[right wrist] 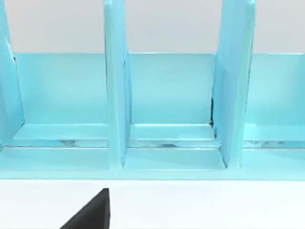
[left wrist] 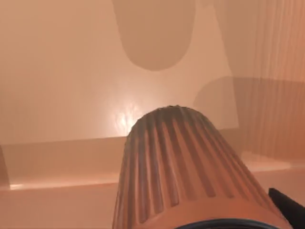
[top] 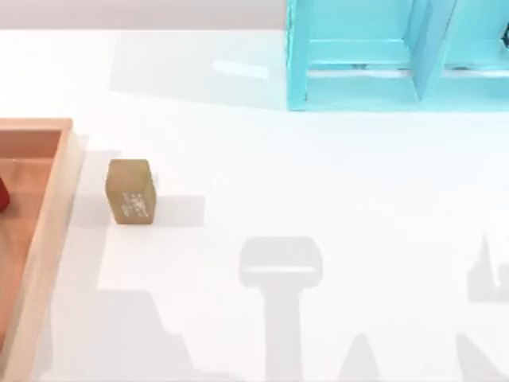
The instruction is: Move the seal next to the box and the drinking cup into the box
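Observation:
The drinking cup point(left wrist: 186, 167), dark reddish-brown with ribbed sides, hangs close under the left wrist camera above the box floor point(left wrist: 62, 71), and its shadow falls apart from it. My left gripper point(left wrist: 209, 225) is shut on it, with one dark fingertip point(left wrist: 289, 210) beside the cup's rim. In the top view a red sliver of the cup point(top: 2, 195) shows inside the box point(top: 60, 191) at the table's left edge. The tan seal point(top: 130, 191) stands on the table just right of the box wall. A dark part of my right gripper point(right wrist: 90, 212) shows facing the shelf.
A turquoise shelf unit point(top: 382, 56) with upright dividers stands at the back right of the table; the same shelf unit point(right wrist: 167, 109) shows close in the right wrist view. Arm shadows lie across the white table's front half.

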